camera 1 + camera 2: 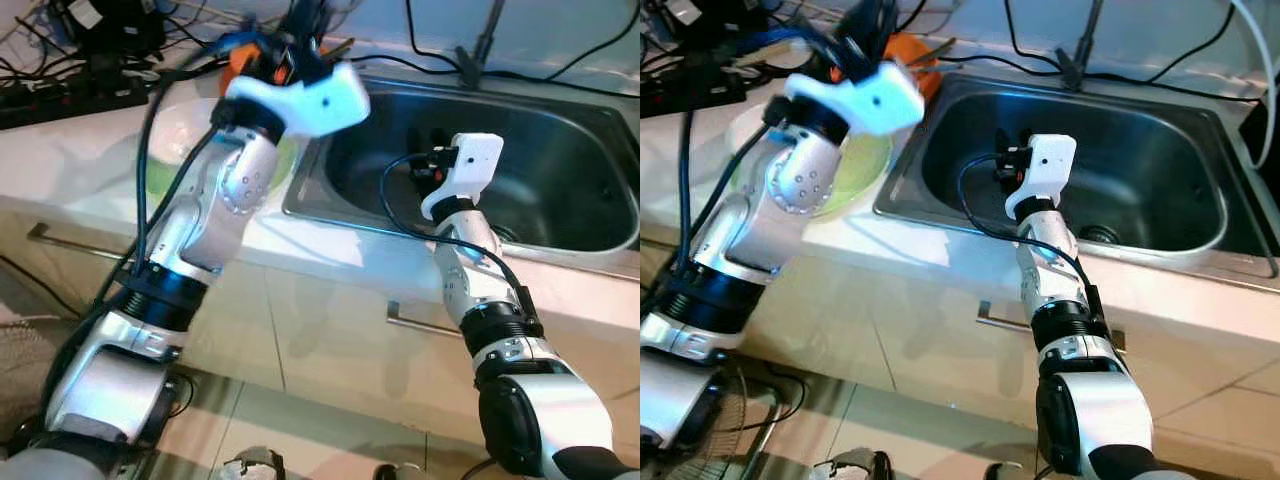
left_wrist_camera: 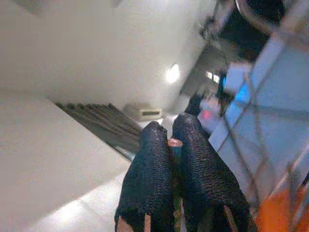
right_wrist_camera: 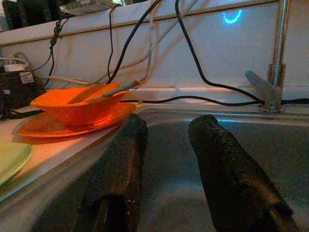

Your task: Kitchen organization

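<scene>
Two robot arms are raised at a stainless steel kitchen sink.
The right gripper is held spread above the basin; the left gripper, raised left near an orange bowl, is pinched on something small.

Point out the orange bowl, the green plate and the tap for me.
orange bowl [image 3: 77,107]: right wrist view, on its outer side wall.
green plate [image 3: 10,159]: right wrist view, on its top face near the rim.
tap [image 3: 279,43]: right wrist view, on the upright pipe.
</scene>
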You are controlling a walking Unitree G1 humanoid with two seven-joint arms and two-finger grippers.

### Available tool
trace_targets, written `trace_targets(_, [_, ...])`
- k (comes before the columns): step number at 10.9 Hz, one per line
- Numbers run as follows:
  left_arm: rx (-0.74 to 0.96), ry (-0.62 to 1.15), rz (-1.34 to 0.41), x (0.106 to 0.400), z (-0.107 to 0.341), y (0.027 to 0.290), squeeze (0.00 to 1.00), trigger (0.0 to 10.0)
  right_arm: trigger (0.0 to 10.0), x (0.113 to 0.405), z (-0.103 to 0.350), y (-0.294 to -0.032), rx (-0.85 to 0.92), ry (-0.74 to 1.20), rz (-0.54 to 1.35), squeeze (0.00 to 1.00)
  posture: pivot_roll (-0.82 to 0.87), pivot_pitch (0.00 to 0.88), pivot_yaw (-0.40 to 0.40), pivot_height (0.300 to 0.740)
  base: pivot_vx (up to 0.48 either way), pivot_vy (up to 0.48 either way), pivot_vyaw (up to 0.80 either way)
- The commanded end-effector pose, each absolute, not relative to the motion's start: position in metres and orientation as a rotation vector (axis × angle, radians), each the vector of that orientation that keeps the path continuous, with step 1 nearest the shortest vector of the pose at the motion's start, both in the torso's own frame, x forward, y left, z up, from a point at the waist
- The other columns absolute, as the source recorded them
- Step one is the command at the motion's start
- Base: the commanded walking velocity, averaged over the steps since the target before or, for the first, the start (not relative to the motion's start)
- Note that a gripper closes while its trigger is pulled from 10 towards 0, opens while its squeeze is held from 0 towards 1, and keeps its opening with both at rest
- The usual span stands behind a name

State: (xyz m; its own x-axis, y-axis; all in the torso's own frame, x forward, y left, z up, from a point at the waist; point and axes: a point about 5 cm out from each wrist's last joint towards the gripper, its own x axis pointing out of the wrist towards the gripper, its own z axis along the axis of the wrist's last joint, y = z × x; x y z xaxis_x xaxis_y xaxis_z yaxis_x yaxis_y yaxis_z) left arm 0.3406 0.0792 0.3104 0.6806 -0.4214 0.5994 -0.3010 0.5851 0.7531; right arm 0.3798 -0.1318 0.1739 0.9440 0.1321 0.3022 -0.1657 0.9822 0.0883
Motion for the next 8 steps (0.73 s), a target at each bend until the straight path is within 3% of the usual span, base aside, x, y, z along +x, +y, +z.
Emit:
trace_targets(1, [0.837, -0.879, -0.096, 0.337, 0.316, 0.081, 0.00, 10.0, 10.0, 0.382, 0.179, -0.132, 0.123, -0.320, 0.147, 0.00, 0.12, 0.023, 0.014, 0.740, 0.000, 0.000, 0.00])
trace_targets(3, [0.517, -0.877, -0.167, 0.336, 0.319, 0.085, 0.00, 10.0, 10.0, 0.381, 0.181, -0.129, 0.123, -0.334, 0.149, 0.00, 0.12, 0.019, 0.026, 0.740, 0.000, 0.000, 0.00])
trace_targets(4, [0.497, -0.898, -0.184, 0.334, 0.321, 0.086, 0.00, 10.0, 10.0, 0.380, 0.180, -0.130, 0.131, -0.338, 0.139, 0.00, 0.14, 0.007, 0.024, 0.740, 0.000, 0.000, 0.00])
trace_targets(7, [0.561, -0.924, -0.246, 0.341, 0.321, 0.064, 0.00, 10.0, 10.0, 0.384, 0.177, -0.144, 0.123, -0.292, 0.139, 0.00, 0.31, 0.000, -0.180, 0.740, 0.000, 0.000, 0.00])
trace_targets(8, [0.546, -0.905, -0.234, 0.346, 0.315, 0.061, 0.00, 10.0, 10.0, 0.387, 0.183, -0.149, 0.107, -0.295, 0.143, 0.00, 0.32, 0.000, -0.204, 0.740, 0.000, 0.000, 0.00])
